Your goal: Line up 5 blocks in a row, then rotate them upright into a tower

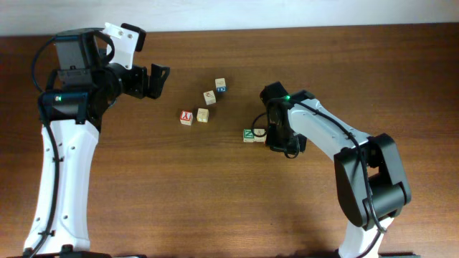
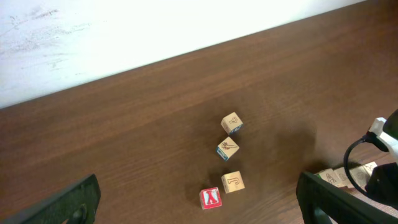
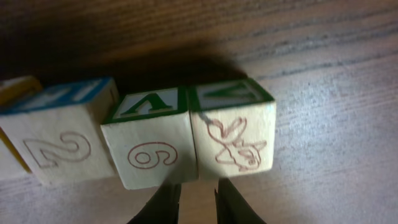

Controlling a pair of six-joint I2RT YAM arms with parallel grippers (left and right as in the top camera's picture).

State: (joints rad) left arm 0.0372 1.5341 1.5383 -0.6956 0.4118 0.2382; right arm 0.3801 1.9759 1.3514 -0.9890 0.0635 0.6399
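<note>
Small light-wood blocks stand in a row by my right gripper (image 1: 267, 134); the green "Z" block (image 1: 248, 134) is at the row's left end. In the right wrist view the row is a green-topped block with a red animal (image 3: 233, 130), a green-topped "6" block (image 3: 146, 149), a blue-topped "2" block (image 3: 59, 146) and a yellow edge (image 3: 9, 87). My right gripper (image 3: 198, 202) is just in front of the seam between the two green-topped blocks. Its jaws stand a narrow gap apart over bare table. My left gripper (image 1: 156, 81) hangs wide open and empty at the back left.
Loose cubes lie mid-table: a red "Y" cube (image 1: 186, 117), a "J" cube (image 1: 203, 115), one with a picture (image 1: 209, 97) and a blue-marked one (image 1: 220, 86). The left wrist view shows them too, with the "Y" cube (image 2: 211, 198) nearest and the white wall behind.
</note>
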